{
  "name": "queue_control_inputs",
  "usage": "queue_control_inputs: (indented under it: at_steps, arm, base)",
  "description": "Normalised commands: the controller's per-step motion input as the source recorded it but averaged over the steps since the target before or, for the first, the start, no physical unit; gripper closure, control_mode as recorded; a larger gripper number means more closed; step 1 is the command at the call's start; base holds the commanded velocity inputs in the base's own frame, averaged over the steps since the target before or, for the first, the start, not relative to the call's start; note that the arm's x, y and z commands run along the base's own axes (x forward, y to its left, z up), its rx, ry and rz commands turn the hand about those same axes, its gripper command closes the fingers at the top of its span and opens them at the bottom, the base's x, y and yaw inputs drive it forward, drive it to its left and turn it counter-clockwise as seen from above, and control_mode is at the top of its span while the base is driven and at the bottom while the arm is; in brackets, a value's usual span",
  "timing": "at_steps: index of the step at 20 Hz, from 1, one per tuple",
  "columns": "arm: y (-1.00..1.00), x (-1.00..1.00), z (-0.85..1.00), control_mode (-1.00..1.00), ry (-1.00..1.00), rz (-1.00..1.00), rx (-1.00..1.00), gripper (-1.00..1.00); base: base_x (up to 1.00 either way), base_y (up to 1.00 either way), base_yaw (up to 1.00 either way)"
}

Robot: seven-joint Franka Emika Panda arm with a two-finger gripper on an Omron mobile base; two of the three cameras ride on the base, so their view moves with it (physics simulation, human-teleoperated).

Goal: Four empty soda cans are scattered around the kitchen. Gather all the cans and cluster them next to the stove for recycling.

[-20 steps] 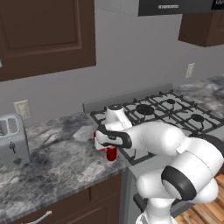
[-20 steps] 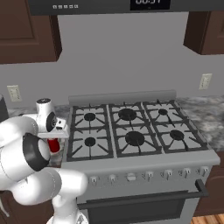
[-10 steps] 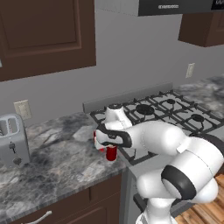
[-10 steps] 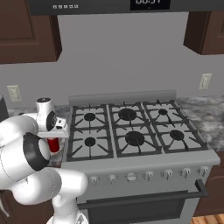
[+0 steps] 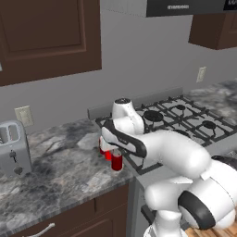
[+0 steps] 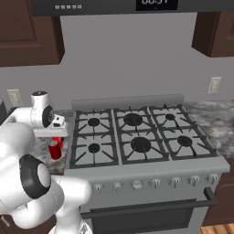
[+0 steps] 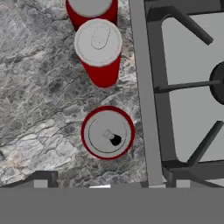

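Note:
Three red soda cans stand in a row on the granite counter just left of the stove (image 7: 188,100). In the hand view I look straight down on the nearest can (image 7: 107,132), with a second can (image 7: 99,50) and a third can (image 7: 91,8) beyond it. My gripper (image 7: 108,183) hangs open above the nearest can, its fingertips (image 7: 42,178) spread wide and touching nothing. From the left base view the cans (image 5: 116,161) sit under my hand by the stove (image 5: 185,121). In the right base view a can (image 6: 55,149) shows below the hand, left of the stove (image 6: 137,141).
A silver toaster (image 5: 13,149) stands at the counter's far left, under a wall outlet (image 5: 23,115). Bare granite counter (image 5: 60,169) lies between the toaster and the cans. Dark cabinets and a range hood hang overhead.
The jaws have spread from a grip on the nearest can to wide open, leaving it standing on the counter. The arm has lifted the hand up off the can.

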Motion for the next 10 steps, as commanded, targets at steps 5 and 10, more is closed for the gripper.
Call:
queue_control_inputs:
  at_steps: [5, 10]
  arm:
    - [0.0, -1.0, 0.16, -1.0, 0.0, 0.0, 0.0, -1.0]
    - [-0.2, -0.77, 0.08, -1.0, -0.01, -0.01, 0.0, -1.0]
  base:
    - [0.0, 0.0, 0.0]
    - [0.0, 0.0, 0.0]
